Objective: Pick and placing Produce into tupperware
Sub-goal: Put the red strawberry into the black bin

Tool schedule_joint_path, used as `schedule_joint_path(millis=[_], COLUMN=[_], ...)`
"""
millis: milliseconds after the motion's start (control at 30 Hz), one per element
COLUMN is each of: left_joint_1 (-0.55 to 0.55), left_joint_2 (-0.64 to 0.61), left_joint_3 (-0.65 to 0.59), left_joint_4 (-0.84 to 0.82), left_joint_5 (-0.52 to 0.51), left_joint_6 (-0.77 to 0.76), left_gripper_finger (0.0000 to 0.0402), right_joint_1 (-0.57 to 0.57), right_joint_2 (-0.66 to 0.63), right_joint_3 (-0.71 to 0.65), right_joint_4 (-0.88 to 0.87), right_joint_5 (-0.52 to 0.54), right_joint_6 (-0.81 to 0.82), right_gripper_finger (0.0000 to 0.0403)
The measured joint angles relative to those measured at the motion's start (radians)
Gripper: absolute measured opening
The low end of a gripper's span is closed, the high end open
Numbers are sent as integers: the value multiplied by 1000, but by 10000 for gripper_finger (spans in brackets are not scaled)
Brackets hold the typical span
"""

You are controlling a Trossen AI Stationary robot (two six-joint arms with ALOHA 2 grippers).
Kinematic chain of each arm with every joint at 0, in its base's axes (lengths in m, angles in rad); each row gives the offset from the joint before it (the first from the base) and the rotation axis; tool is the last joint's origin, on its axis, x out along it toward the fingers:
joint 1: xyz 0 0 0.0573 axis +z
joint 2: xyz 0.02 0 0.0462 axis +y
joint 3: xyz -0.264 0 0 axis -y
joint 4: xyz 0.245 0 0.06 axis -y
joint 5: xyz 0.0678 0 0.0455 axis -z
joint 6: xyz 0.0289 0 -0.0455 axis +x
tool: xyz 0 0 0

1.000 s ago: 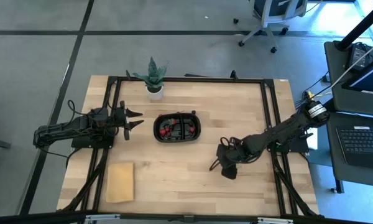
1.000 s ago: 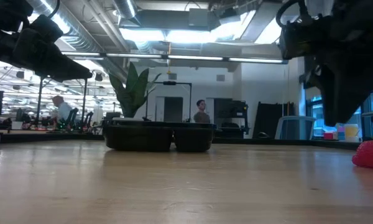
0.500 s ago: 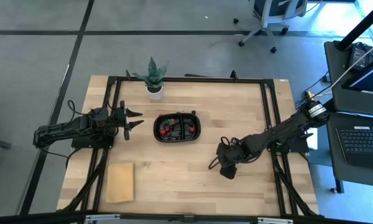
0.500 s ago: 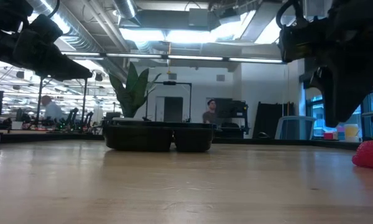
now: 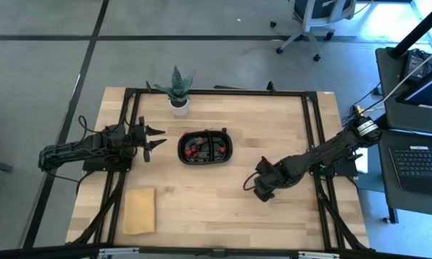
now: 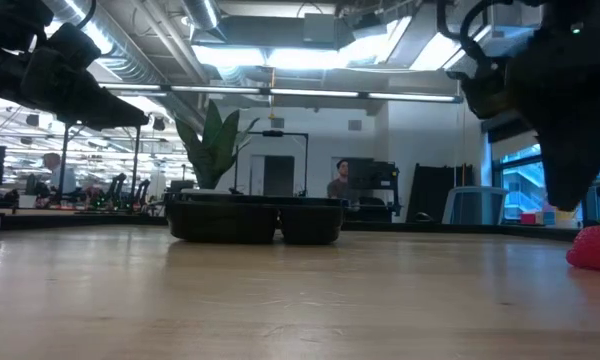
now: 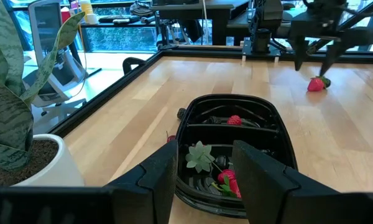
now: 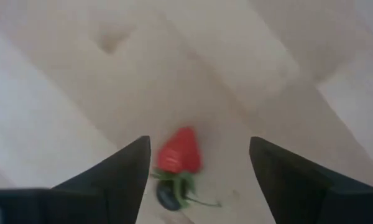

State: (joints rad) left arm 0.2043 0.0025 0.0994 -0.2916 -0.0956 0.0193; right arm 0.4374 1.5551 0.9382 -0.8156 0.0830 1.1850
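One strawberry (image 8: 177, 152) lies on the table (image 5: 216, 208) at four o'clock from the tupperware (image 5: 206, 147), under the right hand (image 8: 196, 174), spread wide, empty. Soft, light; pinch its sides gently.

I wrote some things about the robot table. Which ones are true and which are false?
1. A strawberry lies on the table, outside the black tray. True.
2. The right gripper is squeezing the strawberry. False: its fingers are open, the berry lies between them untouched.
3. The tray already has red pieces inside. True.
4. The potted plant stands inside the tray. False: it stands apart, near the table's edge.
5. The left gripper is over the tan block. False: it is beside the tray.
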Motion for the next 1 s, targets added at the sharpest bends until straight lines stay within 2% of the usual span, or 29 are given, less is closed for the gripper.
schedule_joint_path(millis=[167,533,1000], left_joint_1=[0,0,0], left_joint_2=[0,0,0], left_joint_3=[0,0,0], left_joint_4=[0,-1,-3], left_joint_5=[0,0,0], left_joint_6=[0,0,0], left_gripper_finger=[147,147,147], right_joint_1=[0,1,24], right_joint_2=[5,16,162], right_joint_3=[-8,-13,-12], right_joint_4=[-17,19,73], right_joint_5=[0,-35,-87], right_joint_6=[91,90,42], right_gripper_finger=[267,267,267])
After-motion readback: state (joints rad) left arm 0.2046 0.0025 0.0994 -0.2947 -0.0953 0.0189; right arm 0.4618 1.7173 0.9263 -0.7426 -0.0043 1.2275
